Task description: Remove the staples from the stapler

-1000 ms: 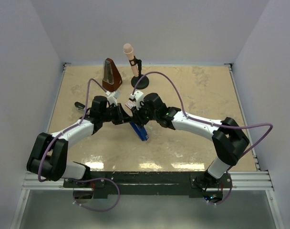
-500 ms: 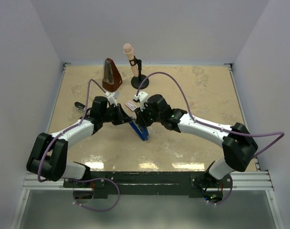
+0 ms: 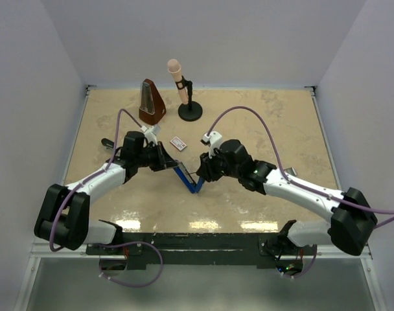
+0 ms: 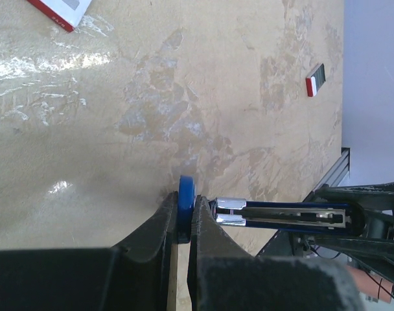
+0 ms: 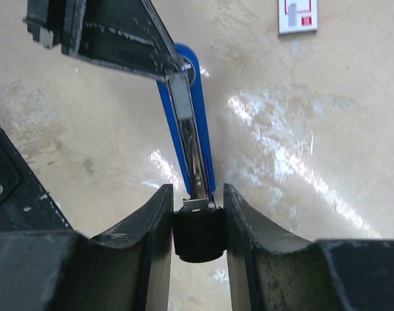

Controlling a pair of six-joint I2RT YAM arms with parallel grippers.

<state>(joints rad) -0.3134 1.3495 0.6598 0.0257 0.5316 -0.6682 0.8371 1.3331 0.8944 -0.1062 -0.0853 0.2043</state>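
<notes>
Stapler (image 3: 186, 179), raised over the middle of the table (image 3: 281, 129), reads from overhead as a narrow V and is held at both ends. From 9 o'clock the left gripper (image 4: 182, 217) is clenched on the rounded blue end, evidently to anchor the body. From 3 o'clock the right gripper (image 5: 197, 217) has its fingers pressed on either side of the black end block and grasps it, so that this part can be drawn away from the anchored end. The hold exposes the silvery rail (image 5: 184, 129), which runs from the block back toward the left fingers. No staples can be made out along the rail in any view; judging by the pose, the magazine is being opened and removal is not yet done. Farther off, a small white box (image 3: 178, 142) with red print lies at 12 o'clock of the stapler. Beyond it stand the metronome (image 3: 151, 103) at 11 o'clock and the microphone (image 3: 182, 87) at 12 o'clock
</notes>
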